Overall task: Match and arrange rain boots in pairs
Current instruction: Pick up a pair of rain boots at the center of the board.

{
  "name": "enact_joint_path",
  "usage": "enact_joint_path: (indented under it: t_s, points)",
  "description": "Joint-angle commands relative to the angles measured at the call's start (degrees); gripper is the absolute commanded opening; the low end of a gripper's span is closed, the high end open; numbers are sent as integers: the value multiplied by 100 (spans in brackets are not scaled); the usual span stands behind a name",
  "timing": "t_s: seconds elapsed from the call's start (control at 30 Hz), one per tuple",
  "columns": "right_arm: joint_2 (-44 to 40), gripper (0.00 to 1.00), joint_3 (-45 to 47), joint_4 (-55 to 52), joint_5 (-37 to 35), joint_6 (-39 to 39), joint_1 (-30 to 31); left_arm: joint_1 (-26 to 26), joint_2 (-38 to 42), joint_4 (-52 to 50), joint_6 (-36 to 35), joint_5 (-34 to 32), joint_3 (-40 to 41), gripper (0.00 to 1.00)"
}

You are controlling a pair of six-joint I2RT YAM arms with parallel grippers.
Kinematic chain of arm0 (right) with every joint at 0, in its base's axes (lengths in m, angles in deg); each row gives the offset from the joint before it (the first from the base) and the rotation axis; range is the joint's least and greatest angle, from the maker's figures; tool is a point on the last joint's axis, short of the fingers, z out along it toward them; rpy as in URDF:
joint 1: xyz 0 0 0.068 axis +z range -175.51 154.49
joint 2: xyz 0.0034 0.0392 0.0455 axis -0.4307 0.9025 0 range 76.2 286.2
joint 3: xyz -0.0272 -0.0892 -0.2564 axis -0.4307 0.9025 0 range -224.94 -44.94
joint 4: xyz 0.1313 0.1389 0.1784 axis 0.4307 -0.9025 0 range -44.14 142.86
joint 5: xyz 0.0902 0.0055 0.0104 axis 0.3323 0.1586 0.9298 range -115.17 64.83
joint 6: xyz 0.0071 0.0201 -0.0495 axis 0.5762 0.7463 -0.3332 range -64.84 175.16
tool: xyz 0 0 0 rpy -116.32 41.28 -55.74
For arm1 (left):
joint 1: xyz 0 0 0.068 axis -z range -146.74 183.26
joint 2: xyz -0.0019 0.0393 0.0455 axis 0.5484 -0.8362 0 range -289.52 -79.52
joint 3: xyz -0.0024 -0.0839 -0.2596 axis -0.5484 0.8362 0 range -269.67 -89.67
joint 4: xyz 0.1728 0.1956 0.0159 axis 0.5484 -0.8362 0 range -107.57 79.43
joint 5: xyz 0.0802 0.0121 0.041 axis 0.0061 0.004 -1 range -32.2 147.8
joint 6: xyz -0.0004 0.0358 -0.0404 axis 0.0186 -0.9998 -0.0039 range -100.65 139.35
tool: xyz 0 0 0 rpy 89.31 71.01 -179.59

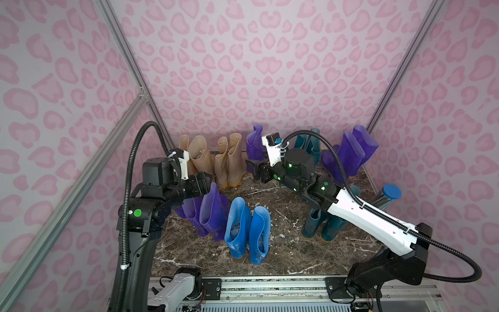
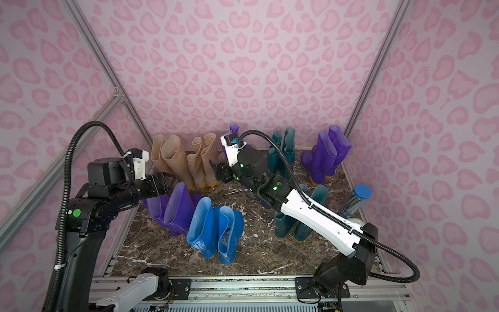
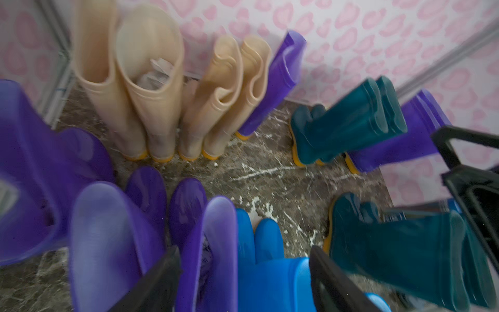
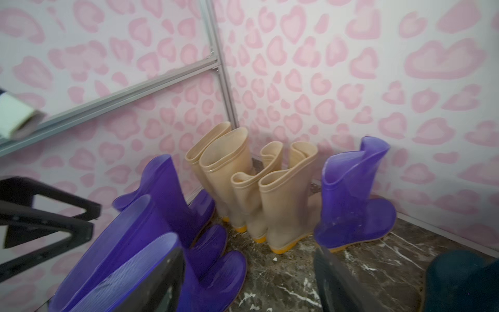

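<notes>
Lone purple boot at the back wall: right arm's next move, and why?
Probably advance the open right gripper onto that glossy purple rubber boot: it stands unpaired beside the beige rubber boots, while the other purple boots stand grouped.

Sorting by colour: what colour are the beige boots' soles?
Yellow-orange soles on the beige boots; they show best in the right wrist view.

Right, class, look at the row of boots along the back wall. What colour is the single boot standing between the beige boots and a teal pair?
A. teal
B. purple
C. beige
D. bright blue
B: the lone purple boot stands right beside the four beige boots, with the teal pair on its other side and no purple partner next to it.
</notes>
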State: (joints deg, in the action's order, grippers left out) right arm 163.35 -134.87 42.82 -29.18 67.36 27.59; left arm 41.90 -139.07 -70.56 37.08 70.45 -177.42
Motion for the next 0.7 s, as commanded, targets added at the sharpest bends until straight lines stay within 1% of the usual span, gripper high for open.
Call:
enact_joint_path:
  t_s: [0.0,0.03,0.1,0.13,0.23,0.3,0.43,0.53,0.6,0.63,0.67]
  points:
    - [11,78,46,-539,-578,8,47,814,-203,-446,-309,-260,-208,76]
    - [-52,78,88,-656,-701,85,51,1079,-244,-468,-338,-336,-232,76]
    - [-335,79,296,-924,-838,248,88,1536,-372,-477,-272,-269,-278,77]
    - [-499,80,431,-1019,-830,323,103,1697,-435,-505,-289,-213,-285,77]
    - [-1040,82,798,-1477,-621,662,106,2249,-584,-691,-306,-485,-286,78]
    - [-1395,83,1054,-1694,-138,880,196,2422,-636,-807,-278,-648,-214,79]
    - [-1710,84,1526,-1860,349,1510,521,2606,-573,-851,-191,-843,34,78]
    - [-1619,85,1633,-1925,261,1743,1023,2827,-541,-905,-149,-1069,147,78]
    - [-1407,85,1619,-2051,104,1853,1328,2916,-460,-644,-95,-839,368,78]
    - [-1336,85,1642,-2070,-14,1932,1409,2944,-457,-547,-71,-702,398,78]
    - [-1281,85,1714,-2060,-115,2044,1431,2986,-471,-490,-27,-695,597,78]
